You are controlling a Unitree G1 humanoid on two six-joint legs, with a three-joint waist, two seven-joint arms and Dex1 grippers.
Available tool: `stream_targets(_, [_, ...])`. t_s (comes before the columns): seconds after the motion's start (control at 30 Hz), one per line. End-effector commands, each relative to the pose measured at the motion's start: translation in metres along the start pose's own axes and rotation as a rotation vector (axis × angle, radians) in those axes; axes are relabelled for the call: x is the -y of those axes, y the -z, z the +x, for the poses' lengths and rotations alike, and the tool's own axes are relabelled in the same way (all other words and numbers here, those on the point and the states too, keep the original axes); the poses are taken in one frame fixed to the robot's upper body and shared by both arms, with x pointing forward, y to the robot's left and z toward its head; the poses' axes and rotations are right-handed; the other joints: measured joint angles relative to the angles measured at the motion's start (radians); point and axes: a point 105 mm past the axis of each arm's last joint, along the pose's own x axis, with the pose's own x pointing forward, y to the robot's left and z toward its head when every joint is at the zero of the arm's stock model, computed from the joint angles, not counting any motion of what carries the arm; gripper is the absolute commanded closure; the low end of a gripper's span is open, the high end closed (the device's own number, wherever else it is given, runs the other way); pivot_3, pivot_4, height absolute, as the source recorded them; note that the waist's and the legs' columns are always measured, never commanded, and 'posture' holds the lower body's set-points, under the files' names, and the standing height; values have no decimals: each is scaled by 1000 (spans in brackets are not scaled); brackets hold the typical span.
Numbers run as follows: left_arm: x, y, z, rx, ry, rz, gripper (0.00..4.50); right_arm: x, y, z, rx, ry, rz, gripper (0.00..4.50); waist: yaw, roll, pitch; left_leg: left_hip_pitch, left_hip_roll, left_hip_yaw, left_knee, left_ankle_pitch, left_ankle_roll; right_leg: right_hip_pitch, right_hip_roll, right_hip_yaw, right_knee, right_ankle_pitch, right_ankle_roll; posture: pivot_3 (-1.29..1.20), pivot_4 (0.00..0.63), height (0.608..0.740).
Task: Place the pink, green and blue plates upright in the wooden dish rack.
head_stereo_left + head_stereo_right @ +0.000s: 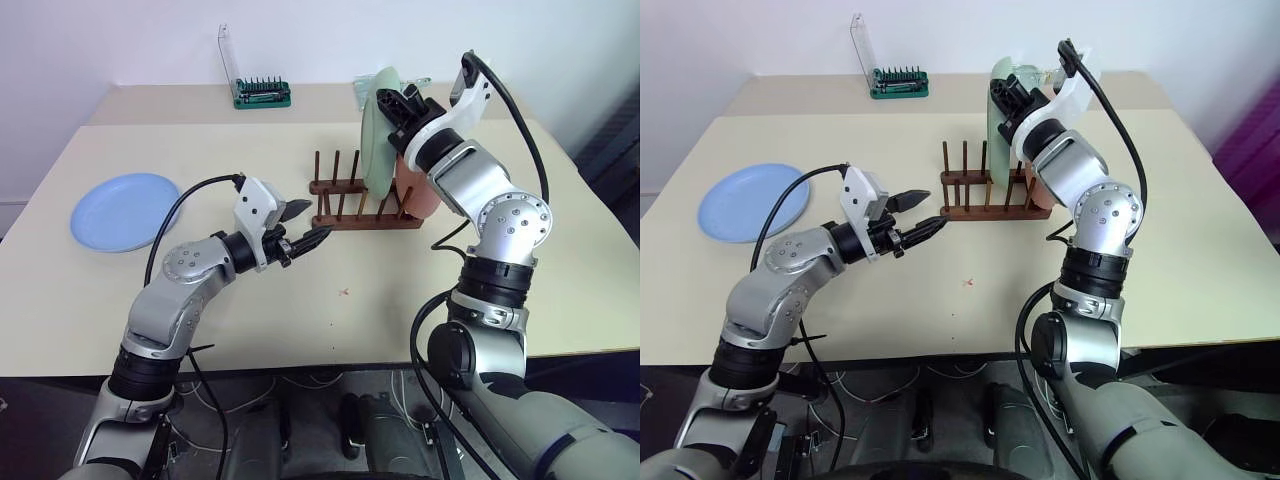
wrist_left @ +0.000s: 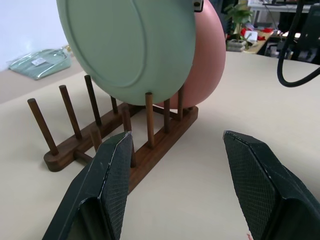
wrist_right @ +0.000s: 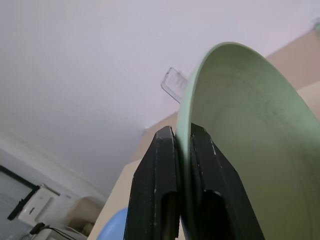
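My right gripper (image 3: 182, 145) has its fingers clamped on the rim of the green plate (image 1: 380, 130), one finger on each face. The green plate stands upright on edge over the wooden dish rack (image 1: 362, 212), its lower edge down among the pegs toward the rack's right end. From the pictures I cannot tell whether that edge rests on the rails.

The pink plate (image 2: 207, 55) stands upright in the rack directly behind the green plate, on the side toward the rack's right end. The two plates overlap closely; I cannot tell whether they touch.

My left gripper (image 1: 300, 228) holds nothing; its fingers (image 2: 112, 185) are apart. It hovers well above the surface (image 1: 300, 320), close to the left end of the rack and pointing toward it.

The blue plate (image 1: 125, 210) lies flat on the surface at my far left, well apart from the rack.

A green tool holder (image 1: 262, 93) with a raised clear lid sits at the rear of the surface, behind the rack.
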Motion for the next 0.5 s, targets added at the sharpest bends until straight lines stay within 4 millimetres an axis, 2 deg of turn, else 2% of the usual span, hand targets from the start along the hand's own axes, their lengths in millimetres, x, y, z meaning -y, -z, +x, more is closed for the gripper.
stream_targets(0.03, [2, -11, 1, 42, -3, 45, 1510, -16, -14, 3, 42, -52, 18, 3418, 0, 0, 0, 0, 0, 0, 0, 0, 0, 0, 0, 0, 0, 0, 0, 0, 150, 730])
stream_targets(0.2, [1, -10, 2, 37, -19, 58, 1510, -18, -16, 5, 47, -49, -18, 938, 0, 0, 0, 0, 0, 0, 0, 0, 0, 0, 0, 0, 0, -1, -1, 0, 150, 730])
stream_targets(0.33, [1, -9, 2, 35, -21, 59, 1510, -26, -19, 4, 56, -77, -99, 938, 0, 1, 1, 0, 0, 0, 0, 0, 0, 0, 0, 0, 0, -1, -1, 0, 150, 730])
stream_targets(0.5, [-1, -8, 3, 33, -36, 60, 1510, -39, -28, 2, 75, -126, -348, 938, 0, 2, 1, -1, 0, 0, 0, 0, 0, 0, 0, 0, 0, -1, -1, 0, 150, 730])
